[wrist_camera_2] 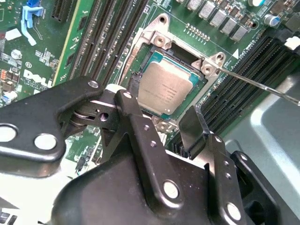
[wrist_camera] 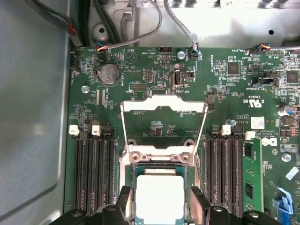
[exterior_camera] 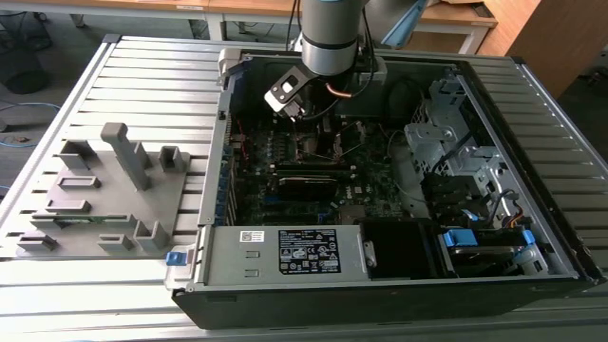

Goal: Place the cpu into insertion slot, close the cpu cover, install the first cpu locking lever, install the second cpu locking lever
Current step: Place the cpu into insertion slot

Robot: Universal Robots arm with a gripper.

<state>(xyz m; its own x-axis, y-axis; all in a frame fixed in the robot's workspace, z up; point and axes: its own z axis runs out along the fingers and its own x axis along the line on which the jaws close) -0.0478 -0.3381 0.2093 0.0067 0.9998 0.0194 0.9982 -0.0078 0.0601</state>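
The cpu point(wrist_camera: 159, 199) sits in the insertion slot point(wrist_camera: 159, 166); the hand point(wrist_camera: 161, 192) straddles it, fingers apart; the cpu cover point(wrist_camera: 164, 106) stands raised, levers not yet installed

Claw point(wrist_camera: 161, 192) seemingly spread, arm point(exterior_camera: 328, 35) upright.

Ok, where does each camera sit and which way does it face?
Exterior view: mounted high, looking down into the open computer case; the arm shows.
Second wrist view: on the wrist, slanting past the end effector at the cpu.
First wrist view: on the wrist, facing straight down on the green board; fingertips show.
Both wrist views share the cpu in its socket, between the parted fingertips.
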